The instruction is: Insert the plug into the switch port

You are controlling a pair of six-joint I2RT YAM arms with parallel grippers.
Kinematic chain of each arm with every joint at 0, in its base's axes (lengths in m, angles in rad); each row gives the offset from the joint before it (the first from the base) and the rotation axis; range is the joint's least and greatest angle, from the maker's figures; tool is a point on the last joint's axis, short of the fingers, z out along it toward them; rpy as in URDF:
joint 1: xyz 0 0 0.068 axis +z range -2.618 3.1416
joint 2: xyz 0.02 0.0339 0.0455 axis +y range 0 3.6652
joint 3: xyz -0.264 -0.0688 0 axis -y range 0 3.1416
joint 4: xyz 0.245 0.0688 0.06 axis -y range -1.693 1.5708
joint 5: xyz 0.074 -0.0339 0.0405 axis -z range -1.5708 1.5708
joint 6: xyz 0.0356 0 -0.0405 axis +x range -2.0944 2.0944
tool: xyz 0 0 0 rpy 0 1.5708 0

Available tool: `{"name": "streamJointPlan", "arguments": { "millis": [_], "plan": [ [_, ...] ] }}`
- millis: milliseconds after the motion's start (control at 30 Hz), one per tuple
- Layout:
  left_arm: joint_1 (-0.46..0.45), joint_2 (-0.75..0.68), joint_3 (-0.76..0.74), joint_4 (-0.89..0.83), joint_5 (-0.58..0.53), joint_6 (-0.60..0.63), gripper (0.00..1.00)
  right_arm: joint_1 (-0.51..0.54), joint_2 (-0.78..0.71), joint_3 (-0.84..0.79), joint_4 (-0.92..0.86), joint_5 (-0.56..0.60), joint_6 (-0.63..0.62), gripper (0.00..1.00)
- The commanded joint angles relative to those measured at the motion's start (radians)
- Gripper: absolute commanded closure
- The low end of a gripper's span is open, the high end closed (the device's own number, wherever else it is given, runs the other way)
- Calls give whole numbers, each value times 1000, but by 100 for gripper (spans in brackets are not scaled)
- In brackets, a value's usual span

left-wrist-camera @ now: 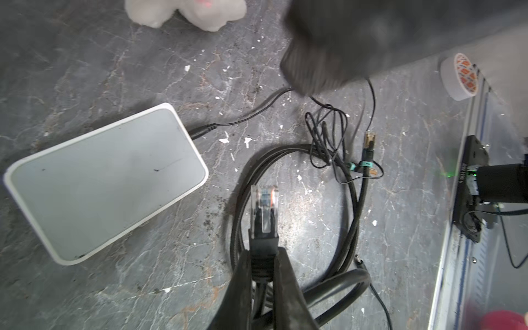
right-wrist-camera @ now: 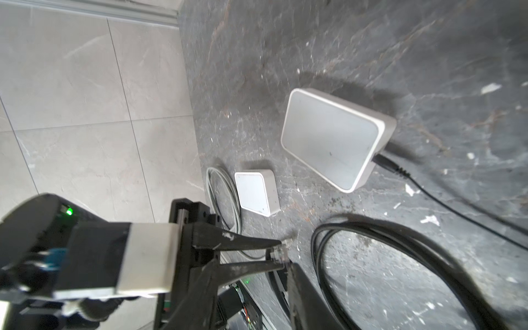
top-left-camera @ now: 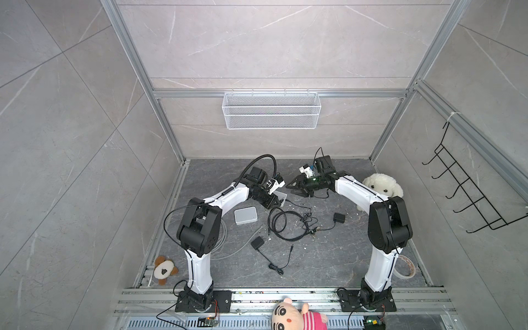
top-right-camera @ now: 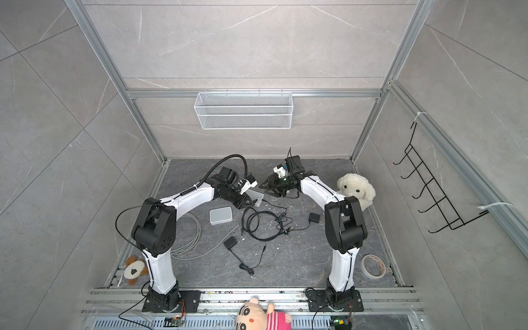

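Plainly, the left gripper (left-wrist-camera: 264, 253) is clamped on the plug (left-wrist-camera: 264, 204). Its two black fingers (left-wrist-camera: 287, 283) pinch the black boot from either side. The clear connector body sticks straight out past the fingertips, uncovered. The right wrist view shows the same grip side-on, with the clear tip poking out beyond the two finger points. The plug is held over a coil of black cable (top-left-camera: 281, 225) on the dark stone table (top-left-camera: 328, 257). It does not touch the switch (left-wrist-camera: 105, 183). That white box lies flat just beside the plug but apart from it, and the plug's tip points past the switch rather than at it. A thin black power lead (left-wrist-camera: 251, 114) enters one short side of the switch. No port face shows clearly enough to place the plug against it. In a top view the switch (top-left-camera: 282, 196) peeps out from under the left gripper at about 2 o'clock, mostly hidden by it. A second white box (top-left-camera: 245, 215) lies near at about 8 o'clock. The right gripper (top-left-camera: 290, 188) sits close by, at roughly 2 o'clock from the left one. In both top views its jaws stand apart with nothing between them, clear of plug and switch alike.
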Motion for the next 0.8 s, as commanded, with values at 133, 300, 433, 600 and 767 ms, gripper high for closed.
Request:
{"name": "streamJointPlan", "arguments": {
  "millis": [133,300,433,600,767],
  "plan": [
    [13,-23,19,-12,78,9,99,50,44,5,-9,-34,-93,58],
    [13,-20,30,-12,85,8,99,56,75,19,-38,-10,-115,63],
    [18,-20,35,-14,87,8,99,58,90,27,-35,-18,-117,69],
    [21,-18,38,-13,101,6,99,63,97,27,-29,-31,-118,72],
    [24,-16,38,-10,104,3,99,64,98,15,-14,-42,-117,79]
  ]
}}
